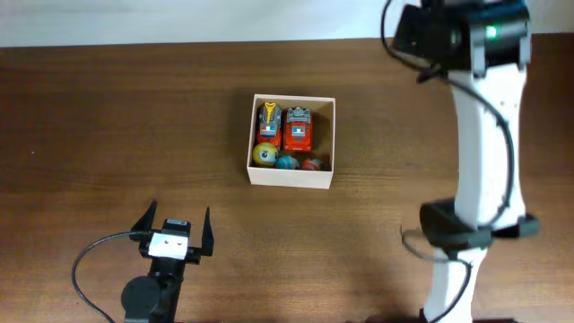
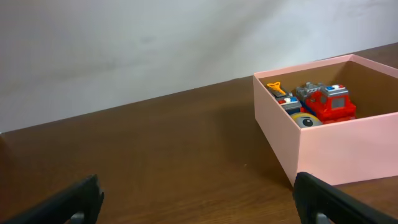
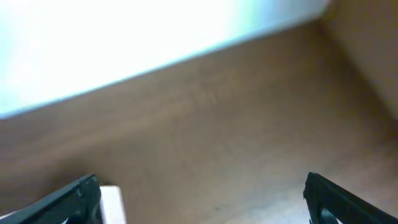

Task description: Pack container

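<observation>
Left claw (image 1: 179,210) spread wide, right claw (image 3: 200,186) likewise

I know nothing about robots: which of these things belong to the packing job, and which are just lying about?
Part of the job:
the container
two red toy cars inside it
three small balls inside it

Just there:
the wooden table
the black cable by the left arm

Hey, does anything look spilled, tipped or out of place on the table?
Nothing stands out. The box sits flat and undamaged, with the cars and balls all inside it.
</observation>
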